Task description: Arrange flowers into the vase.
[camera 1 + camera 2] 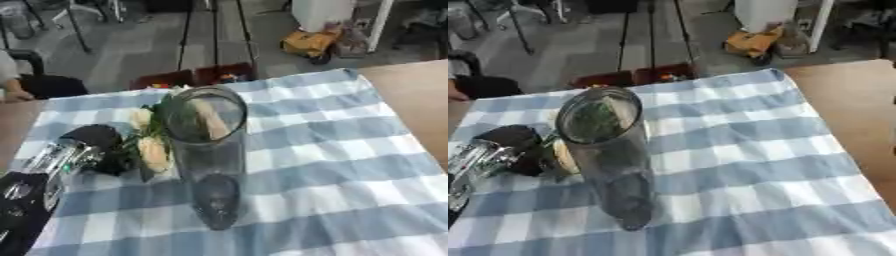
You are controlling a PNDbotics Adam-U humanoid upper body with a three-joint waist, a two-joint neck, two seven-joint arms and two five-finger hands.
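On the checked cloth [350,150] I keep my left hand [87,142], fingers curled round the flower stems [140,145], just left of the vase [210,155]; lift the blooms clear of the rim before lowering stems first.

Flowers [150,145] left of vase [208,155] — on tablecloth [350,165]

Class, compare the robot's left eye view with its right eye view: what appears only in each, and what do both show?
Only the left eye view shows the pale flower heads clearly beside the glass vase, with a pale flower head seen through the glass. Only the right eye view shows more bare wooden table on the right, while the vase hides most of the flowers. Both show the upright vase, the blue checked cloth, and the left hand holding the flowers at the vase's left.
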